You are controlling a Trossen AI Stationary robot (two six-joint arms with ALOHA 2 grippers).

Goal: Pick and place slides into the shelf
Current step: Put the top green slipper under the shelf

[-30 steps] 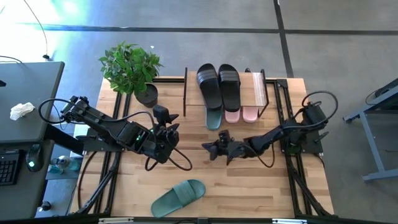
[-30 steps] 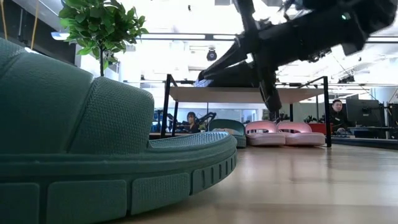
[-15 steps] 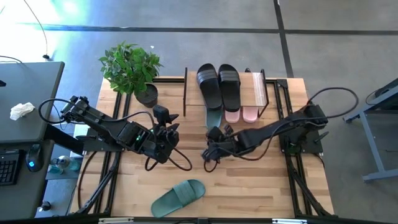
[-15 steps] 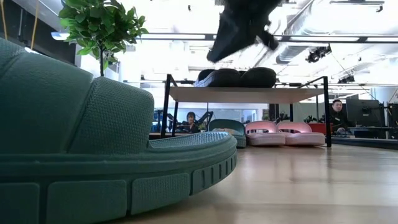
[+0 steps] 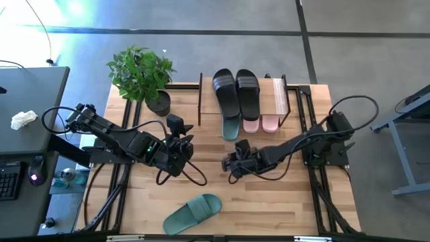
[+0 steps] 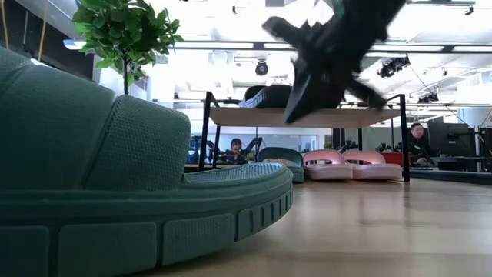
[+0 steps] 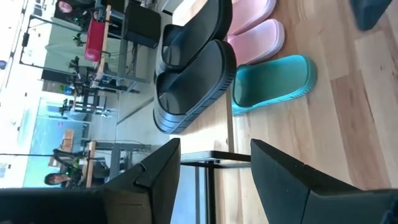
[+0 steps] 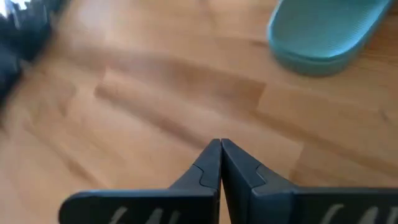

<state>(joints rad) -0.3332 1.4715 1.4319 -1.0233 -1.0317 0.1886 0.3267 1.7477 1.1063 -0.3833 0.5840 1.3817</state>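
Observation:
One dark green slide (image 5: 193,213) lies sole down near the table's near edge; it fills the low view's foreground (image 6: 115,177). The shelf (image 5: 279,94) stands at the far edge. Two black slides (image 5: 236,91) rest on its top board. Another green slide (image 5: 230,126) and two pink slides (image 5: 260,124) sit under it on the table. My right gripper (image 5: 232,168) (image 8: 221,162) hangs shut above the table's middle, between the shelf and the loose green slide. My left gripper (image 5: 181,138) (image 7: 214,168) waits open, left of the middle, facing the shelf.
A potted plant (image 5: 142,74) stands at the far left corner beside the shelf. Arm cables (image 5: 195,176) loop over the table's middle. Bare wood lies between the shelf and the loose green slide. People sit in the room behind (image 6: 417,135).
My right gripper has stayed shut over the table's middle. It rose, then dipped again, and it has turned toward the far side, where the green slide under the shelf lies. No slide has moved.

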